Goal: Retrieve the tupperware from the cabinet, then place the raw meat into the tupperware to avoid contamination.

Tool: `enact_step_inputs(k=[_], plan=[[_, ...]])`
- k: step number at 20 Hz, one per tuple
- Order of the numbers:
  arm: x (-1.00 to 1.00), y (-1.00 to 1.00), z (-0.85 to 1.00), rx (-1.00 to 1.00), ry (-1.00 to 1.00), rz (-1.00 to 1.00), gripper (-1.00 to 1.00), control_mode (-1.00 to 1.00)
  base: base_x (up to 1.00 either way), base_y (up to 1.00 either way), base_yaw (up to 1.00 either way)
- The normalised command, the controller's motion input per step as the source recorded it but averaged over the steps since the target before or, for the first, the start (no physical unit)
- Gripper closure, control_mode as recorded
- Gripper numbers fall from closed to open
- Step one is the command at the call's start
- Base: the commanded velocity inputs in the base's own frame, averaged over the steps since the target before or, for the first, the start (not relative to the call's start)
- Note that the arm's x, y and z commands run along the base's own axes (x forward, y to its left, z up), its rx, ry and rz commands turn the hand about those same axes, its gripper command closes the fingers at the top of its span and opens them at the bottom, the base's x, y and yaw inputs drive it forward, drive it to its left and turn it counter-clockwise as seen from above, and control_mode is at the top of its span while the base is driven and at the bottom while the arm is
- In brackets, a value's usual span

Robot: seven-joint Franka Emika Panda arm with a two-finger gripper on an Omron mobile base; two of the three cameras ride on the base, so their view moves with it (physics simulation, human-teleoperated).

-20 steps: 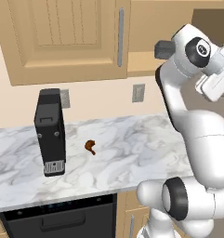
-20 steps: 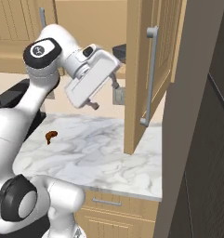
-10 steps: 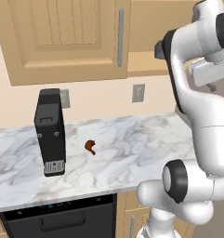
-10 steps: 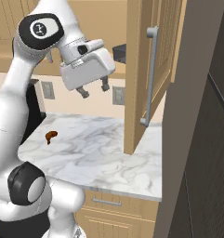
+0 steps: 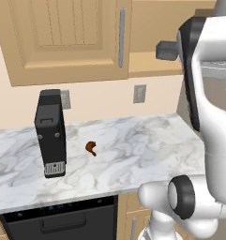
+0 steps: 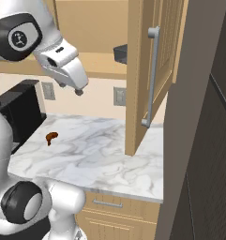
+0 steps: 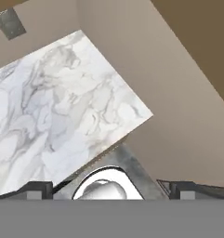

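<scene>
On veined marble counter point(image 5: 133, 140), drumstick-shaped raw meat point(image 5: 91, 148) near boxy black appliance point(image 5: 50, 132); jaws spread, empty.

Raw meat point(image 5: 91, 148) lies on the marble counter point(image 5: 133, 145), at 3 o'clock from the black appliance point(image 5: 50, 133). Tupperware point(image 5: 167, 50) sits at 1 o'clock, on the cabinet point(image 5: 72, 40) shelf.

A tall black appliance point(image 5: 50, 133) stands upright on the white marble counter point(image 5: 133, 150) — toward its left end. Two grey wall outlets point(image 5: 139, 93) sit on the beige backsplash, and a dark oven front point(image 5: 63, 221) sits below the counter's edge.
</scene>
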Motion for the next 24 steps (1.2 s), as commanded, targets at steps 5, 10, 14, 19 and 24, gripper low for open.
enact_step_inputs(k=[5, 10, 14, 19, 24], plan=[[-0.23, 0.66, 0.02, -0.1, -0.5, 0.06, -1.0, -1.0, 0.0, 0.0, 0.0], [0.05, 0.3, 0.18, -0.13, -0.42, 0.21, -1.0, -1.0, 0.0, 0.0, 0.0], [0.23, 0.13, 0.32, -0.09, -0.19, 0.2, -1.0, -1.0, 0.0, 0.0, 0.0], [0.35, 0.3, 0.5, -0.03, -0.03, 0.2, -1.0, -1.0, 0.0, 0.0, 0.0], [0.31, 0.46, 0.23, -0.01, 0.0, 0.04, -1.0, -1.0, 0.0, 0.0, 0.0]])
